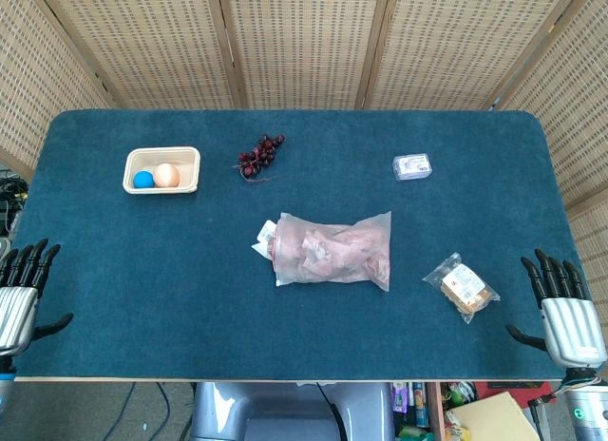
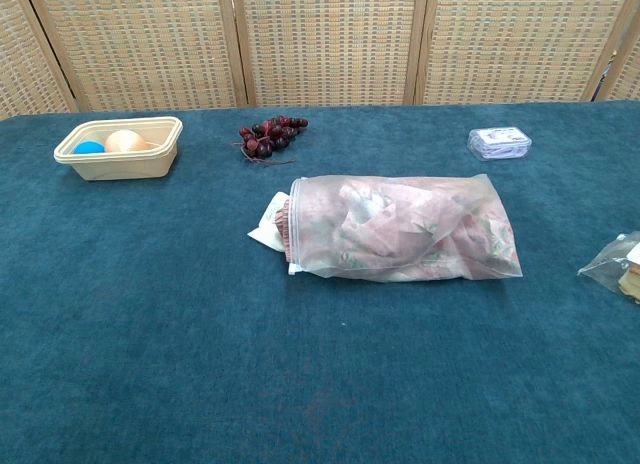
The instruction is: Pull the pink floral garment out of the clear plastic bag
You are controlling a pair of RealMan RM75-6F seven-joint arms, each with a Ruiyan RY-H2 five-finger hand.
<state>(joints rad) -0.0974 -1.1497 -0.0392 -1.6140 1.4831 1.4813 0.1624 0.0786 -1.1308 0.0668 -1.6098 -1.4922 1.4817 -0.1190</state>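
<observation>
Not started: left hand and right hand both sit at the near table corners, fingers spread, holding nothing, well apart from the clear plastic bag lying mid-table. Pink floral garment is crumpled inside; a bit pokes out of the mouth at the bag's left end. Next, I'd say: one hand pins the bag, the other pinches that exposed cloth.
</observation>
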